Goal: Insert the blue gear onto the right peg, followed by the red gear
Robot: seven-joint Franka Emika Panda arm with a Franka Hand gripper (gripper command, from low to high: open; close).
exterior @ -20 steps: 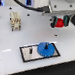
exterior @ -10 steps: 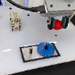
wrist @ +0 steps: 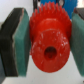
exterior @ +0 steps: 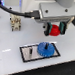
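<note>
1. Exterior view: the grey plate (exterior: 38,52) lay on the white table (exterior: 10,40).
2. The gripper (exterior: 55,30) hung above the plate's end at the exterior view's right, closed on the red gear (exterior: 55,30).
3. The blue gear (exterior: 45,49) sat flat on the plate, over the right peg's place; the peg itself could not be made out.
4. Wrist view: green pads (wrist: 22,35) pressed both sides of the red gear (wrist: 48,44).

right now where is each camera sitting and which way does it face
exterior view: off the arm, raised, looking down at the white table and grey plate with the blue gear; shows the hand.
wrist view: on the wrist, looking along the hand, pads both sides.
both show the red gear in the hand.
</note>
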